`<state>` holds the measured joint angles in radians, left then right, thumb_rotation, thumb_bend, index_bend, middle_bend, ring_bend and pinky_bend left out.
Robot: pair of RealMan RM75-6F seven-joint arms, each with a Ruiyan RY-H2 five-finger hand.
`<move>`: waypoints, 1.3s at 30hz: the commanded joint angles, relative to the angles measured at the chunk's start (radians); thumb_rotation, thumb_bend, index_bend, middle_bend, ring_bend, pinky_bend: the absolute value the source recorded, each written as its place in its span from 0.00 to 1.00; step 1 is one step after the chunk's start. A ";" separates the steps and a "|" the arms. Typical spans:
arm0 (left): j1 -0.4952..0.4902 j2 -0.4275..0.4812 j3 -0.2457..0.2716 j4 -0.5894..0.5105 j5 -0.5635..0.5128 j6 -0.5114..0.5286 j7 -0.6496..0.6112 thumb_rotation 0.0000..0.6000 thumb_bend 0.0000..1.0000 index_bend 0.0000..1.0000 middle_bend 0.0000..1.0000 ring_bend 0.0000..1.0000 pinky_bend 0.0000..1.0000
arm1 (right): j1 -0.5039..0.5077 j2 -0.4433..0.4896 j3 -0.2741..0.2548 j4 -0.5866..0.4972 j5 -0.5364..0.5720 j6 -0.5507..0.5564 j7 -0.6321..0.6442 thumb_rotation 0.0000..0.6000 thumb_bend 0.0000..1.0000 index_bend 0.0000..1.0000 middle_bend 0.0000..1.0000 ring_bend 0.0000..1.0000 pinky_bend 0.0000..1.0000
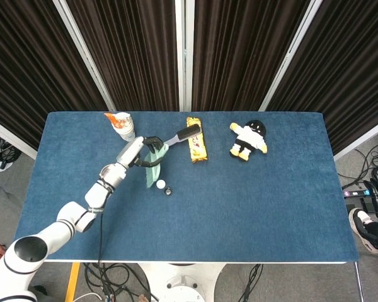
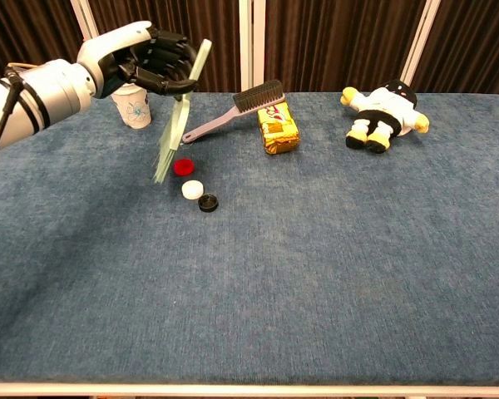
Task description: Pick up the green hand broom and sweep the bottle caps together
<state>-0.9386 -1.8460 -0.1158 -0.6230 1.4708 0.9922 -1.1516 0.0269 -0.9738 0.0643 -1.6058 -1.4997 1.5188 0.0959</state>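
Green hand broom [image 2: 176,116] hangs bristles-down in the left hand's [image 2: 148,66] closed grasp, above the table [image 2: 316,274], just left of the red cap [image 2: 182,166]. White cap [image 2: 192,189] and black cap [image 2: 208,202] lie right beside the red one. Behind it lies a hairbrush [image 2: 237,108].

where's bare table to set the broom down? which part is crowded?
Bare: the whole near half of the table, in front of the bottle caps, and the right side below the doll. Crowded: the far left, where the left hand holds the broom by the cup, hairbrush and snack pack.
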 commanded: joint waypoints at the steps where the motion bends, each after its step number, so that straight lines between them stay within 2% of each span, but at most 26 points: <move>1: -0.012 -0.037 -0.013 0.073 -0.023 -0.066 0.022 1.00 0.48 0.55 0.59 0.43 0.45 | -0.001 0.001 0.000 0.000 0.001 -0.001 0.002 1.00 0.30 0.00 0.06 0.00 0.00; 6: -0.026 -0.062 0.006 0.138 -0.011 -0.131 -0.013 1.00 0.48 0.56 0.59 0.43 0.44 | 0.000 0.004 0.001 -0.003 0.002 -0.002 -0.002 1.00 0.30 0.00 0.06 0.00 0.00; 14: -0.058 -0.071 0.052 0.155 0.050 -0.146 -0.096 1.00 0.48 0.56 0.59 0.43 0.43 | 0.004 0.003 0.002 -0.014 0.004 -0.009 -0.015 1.00 0.30 0.00 0.06 0.00 0.00; 20: -0.099 -0.080 0.072 0.158 0.088 -0.135 -0.130 1.00 0.48 0.56 0.59 0.43 0.42 | 0.000 0.006 0.002 -0.021 0.009 -0.008 -0.023 1.00 0.30 0.00 0.06 0.00 0.00; 24: -0.115 -0.068 0.090 0.115 0.120 -0.101 -0.178 1.00 0.48 0.56 0.59 0.43 0.42 | -0.003 0.005 0.001 -0.019 0.014 -0.008 -0.021 1.00 0.30 0.00 0.06 0.00 0.00; 28: -0.125 -0.053 0.114 0.079 0.155 -0.058 -0.174 1.00 0.48 0.56 0.59 0.43 0.42 | -0.005 0.005 0.001 -0.015 0.015 -0.006 -0.015 1.00 0.30 0.00 0.06 0.00 0.00; 33: -0.124 -0.040 0.068 0.070 0.111 -0.042 -0.133 1.00 0.48 0.56 0.59 0.43 0.42 | -0.007 0.007 0.001 -0.011 0.011 -0.001 -0.008 1.00 0.30 0.00 0.06 0.00 0.00; 39: -0.111 -0.027 -0.045 0.042 -0.013 -0.062 -0.068 1.00 0.49 0.56 0.59 0.43 0.41 | -0.008 0.003 0.001 -0.002 0.007 0.001 0.003 1.00 0.30 0.00 0.06 0.00 0.00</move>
<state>-1.0556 -1.8795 -0.1249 -0.5657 1.4962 0.9406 -1.2442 0.0187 -0.9702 0.0654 -1.6082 -1.4923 1.5199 0.0985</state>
